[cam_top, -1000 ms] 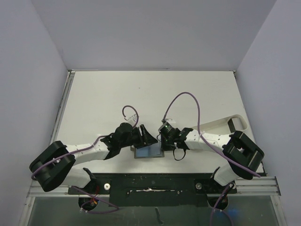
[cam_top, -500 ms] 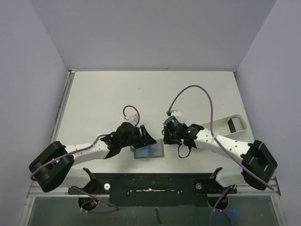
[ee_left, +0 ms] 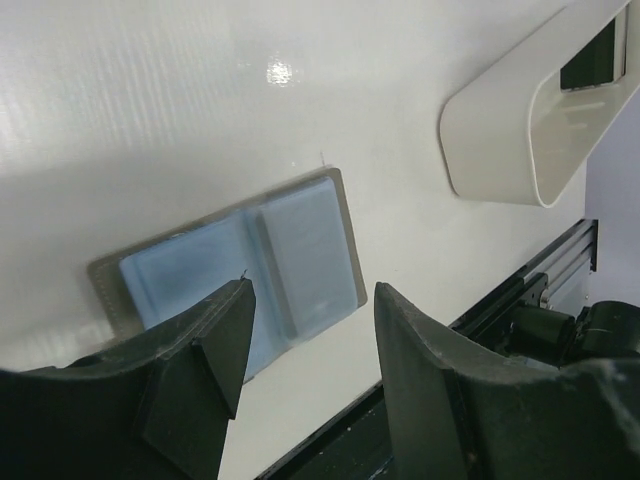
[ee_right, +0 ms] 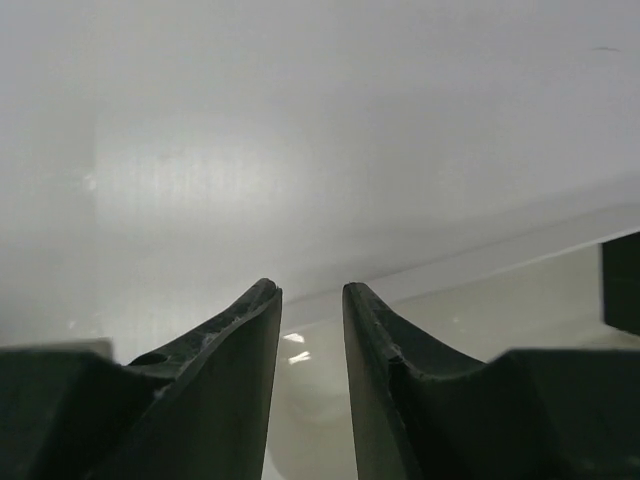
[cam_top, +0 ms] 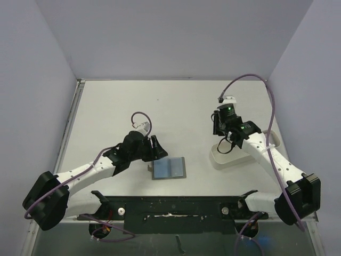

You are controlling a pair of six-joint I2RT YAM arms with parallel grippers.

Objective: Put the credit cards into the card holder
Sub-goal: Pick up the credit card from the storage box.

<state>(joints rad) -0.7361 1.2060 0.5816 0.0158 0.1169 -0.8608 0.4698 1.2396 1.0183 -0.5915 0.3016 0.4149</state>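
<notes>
Two fingers of the right pincer (ee_right: 310, 290) stand a little apart with nothing between them: let go, empty. Just below and ahead of the tips runs the rim of the white tray (ee_right: 500, 262), and off to their right a dark card (ee_right: 622, 285) edges into view inside it.

A second ago this pincer was down at the open wallet (cam_top: 169, 168). Now it has swung away and hangs over the tray's near end. I read that as one delivery done and the reach for the next card beginning. I can't pick out a card in the wallet's blue pockets from here, though.

Over to the left pincer (ee_left: 310, 295): about half open, holding nothing, hovering just above the near side of the wallet, which lies opened flat with its lining up. It has eased back a touch from where it sat against the wallet's edge. Further out beyond the wallet is the tray, with the card at its far end.
</notes>
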